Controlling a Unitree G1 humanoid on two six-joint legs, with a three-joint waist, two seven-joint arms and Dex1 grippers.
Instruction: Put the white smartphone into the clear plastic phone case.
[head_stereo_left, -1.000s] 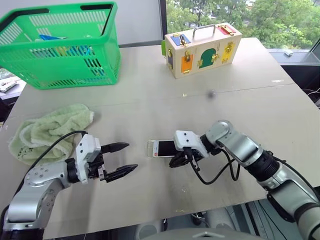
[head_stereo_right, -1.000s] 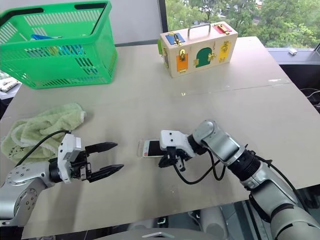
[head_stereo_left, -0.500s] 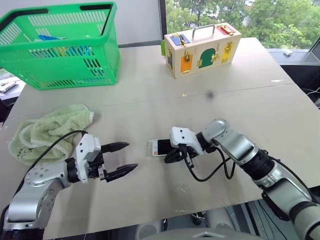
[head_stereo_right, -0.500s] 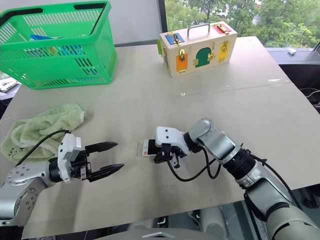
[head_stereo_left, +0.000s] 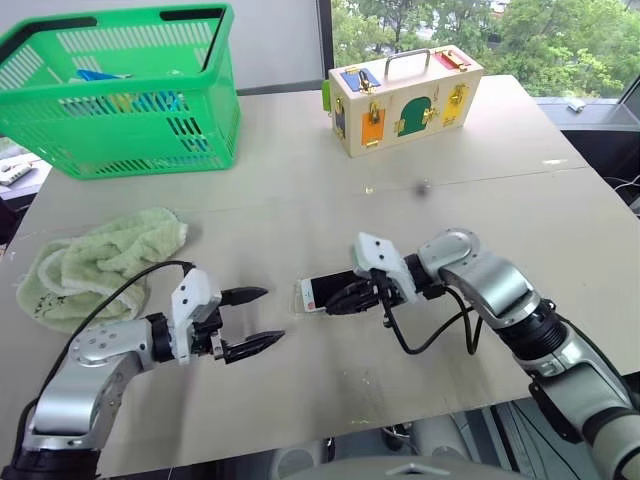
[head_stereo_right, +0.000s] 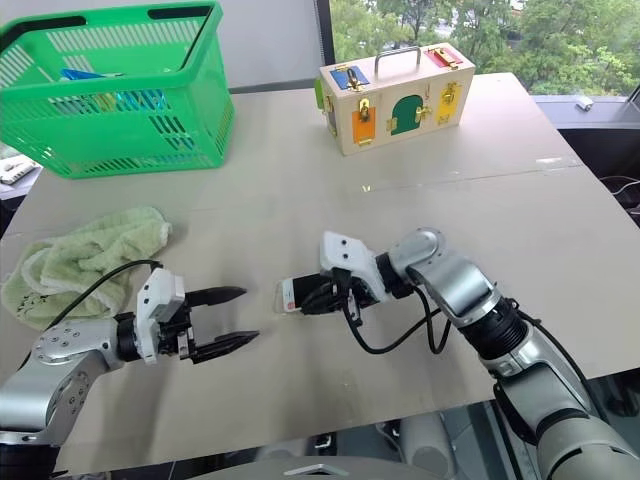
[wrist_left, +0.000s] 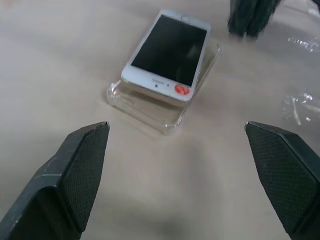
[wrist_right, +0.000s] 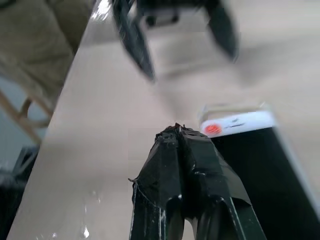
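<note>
The phone (wrist_left: 167, 52) lies on top of the case (wrist_left: 165, 102), skewed and not seated, on the table (head_stereo_left: 330, 400) between the two arms. Its long axis runs straight from one gripper to the other. The right gripper (head_stereo_left: 340, 301), fingers pinched shut, hovers over the phone's far end and is nearer. The left gripper (head_stereo_left: 258, 321), fingers spread wide and empty, faces the button end across a gap.

Beige table (head_stereo_left: 300, 200) before leafy window (head_stereo_left: 520, 30)

No words, numbers or brand names can be read on anything here, in any of the views.
</note>
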